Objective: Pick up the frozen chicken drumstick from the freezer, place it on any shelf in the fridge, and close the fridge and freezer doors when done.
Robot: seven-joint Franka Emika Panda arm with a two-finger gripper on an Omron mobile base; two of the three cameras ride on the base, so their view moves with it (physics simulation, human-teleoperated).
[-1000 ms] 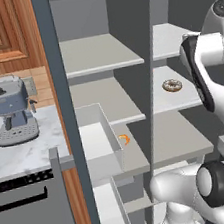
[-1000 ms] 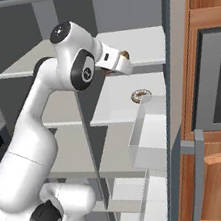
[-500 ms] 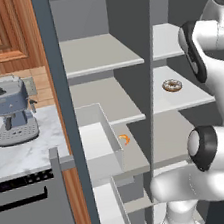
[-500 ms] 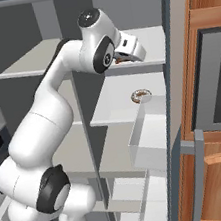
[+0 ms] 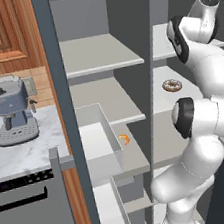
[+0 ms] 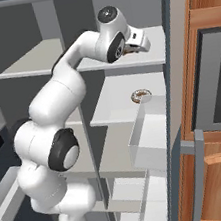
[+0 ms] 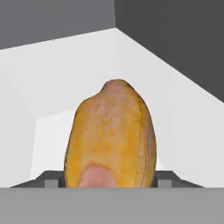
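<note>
The frozen chicken drumstick (image 7: pixel 111 135), golden-brown and rounded, fills the middle of the hand view, and my gripper (image 7: pixel 109 181) is shut on it. In the right base view the gripper (image 6: pixel 140 44) reaches into the right-hand compartment, the fridge, with the drumstick (image 6: pixel 132 50) just above the upper pale grey shelf (image 6: pixel 156 52). That shelf (image 7: pixel 52 78) lies pale under the drumstick, with a dark wall behind. Whether the drumstick touches the board I cannot tell. The freezer (image 5: pixel 101 60) is the left compartment, standing open.
A dark-iced doughnut (image 6: pixel 140 95) (image 5: pixel 171 85) lies on the fridge's middle shelf. A tiny orange piece (image 5: pixel 124 140) rests on a freezer shelf beside a pulled-out drawer (image 5: pixel 100 141). Another drawer (image 6: pixel 149 136) juts out below the doughnut. A coffee machine (image 5: pixel 10 110) stands on the counter at left.
The arm has swung right and deeper into the fridge, carrying the drumstick further along above the upper shelf.
</note>
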